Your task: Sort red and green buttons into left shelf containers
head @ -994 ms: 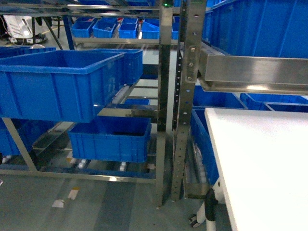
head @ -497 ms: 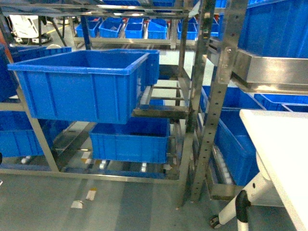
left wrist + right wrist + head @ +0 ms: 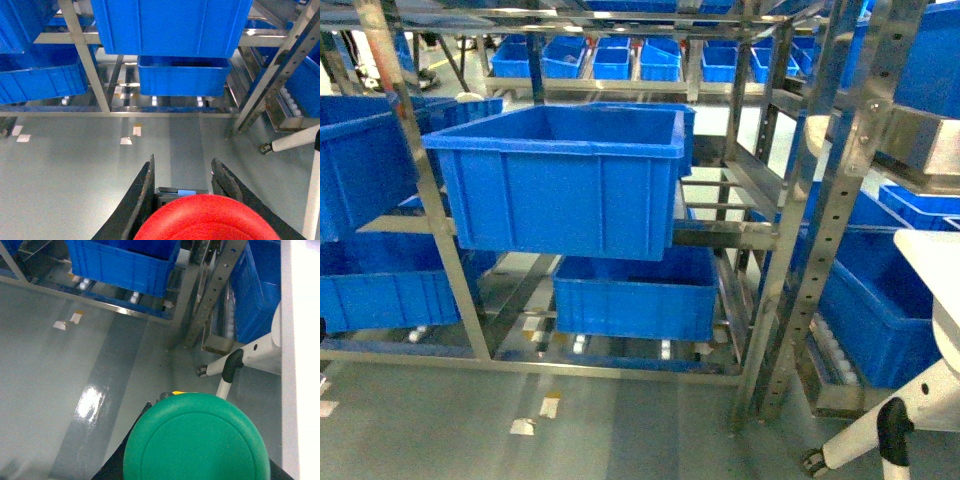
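The red button point(image 3: 205, 220) is sitting between the two dark fingers point(image 3: 137, 200) of the left gripper point(image 3: 182, 187), which are closed against its sides, its cap filling the bottom of the left wrist view. The green button point(image 3: 196, 440) is filling the lower right wrist view in the right gripper; its fingers are closed on the button beneath the cap. Both are hanging above grey floor point(image 3: 75, 365). Ahead, a steel shelf rack point(image 3: 440, 240) is carrying one large blue bin point(image 3: 565, 190) at mid level and a second bin point(image 3: 635, 295) below it. An upright post point(image 3: 820, 230) is standing between these and the white desk point(image 3: 935, 275).
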### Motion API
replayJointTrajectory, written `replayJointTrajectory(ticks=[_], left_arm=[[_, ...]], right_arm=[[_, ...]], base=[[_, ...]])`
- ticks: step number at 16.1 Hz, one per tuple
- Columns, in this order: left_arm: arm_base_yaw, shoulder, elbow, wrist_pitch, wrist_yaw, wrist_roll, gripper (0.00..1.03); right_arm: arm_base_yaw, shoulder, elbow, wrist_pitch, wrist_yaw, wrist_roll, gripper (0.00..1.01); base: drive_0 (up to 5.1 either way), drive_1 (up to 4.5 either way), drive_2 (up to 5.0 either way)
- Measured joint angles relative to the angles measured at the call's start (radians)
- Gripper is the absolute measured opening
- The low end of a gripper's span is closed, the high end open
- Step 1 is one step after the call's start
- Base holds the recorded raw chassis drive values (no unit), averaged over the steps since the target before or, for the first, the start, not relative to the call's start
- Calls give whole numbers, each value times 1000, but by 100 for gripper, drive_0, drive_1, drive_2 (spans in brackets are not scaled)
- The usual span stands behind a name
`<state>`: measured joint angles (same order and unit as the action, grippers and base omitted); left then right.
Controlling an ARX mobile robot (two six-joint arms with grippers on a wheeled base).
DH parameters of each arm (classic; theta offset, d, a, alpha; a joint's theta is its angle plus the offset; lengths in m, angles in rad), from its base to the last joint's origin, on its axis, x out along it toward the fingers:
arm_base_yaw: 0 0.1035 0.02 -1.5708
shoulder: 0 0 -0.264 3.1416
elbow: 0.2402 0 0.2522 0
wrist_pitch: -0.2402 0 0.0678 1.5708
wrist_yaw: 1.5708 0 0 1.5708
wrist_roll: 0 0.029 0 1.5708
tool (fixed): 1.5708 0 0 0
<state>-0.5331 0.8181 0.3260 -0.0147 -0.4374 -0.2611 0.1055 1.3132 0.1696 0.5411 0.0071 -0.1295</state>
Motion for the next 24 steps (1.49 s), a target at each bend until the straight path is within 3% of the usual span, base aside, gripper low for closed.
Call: replayJointTrajectory(ticks=[24], left_arm=[[0,0,0,0,1,0,29]], right_arm=[[0,-1,0,1,0,0,25]], base=[[-488,248,248]])
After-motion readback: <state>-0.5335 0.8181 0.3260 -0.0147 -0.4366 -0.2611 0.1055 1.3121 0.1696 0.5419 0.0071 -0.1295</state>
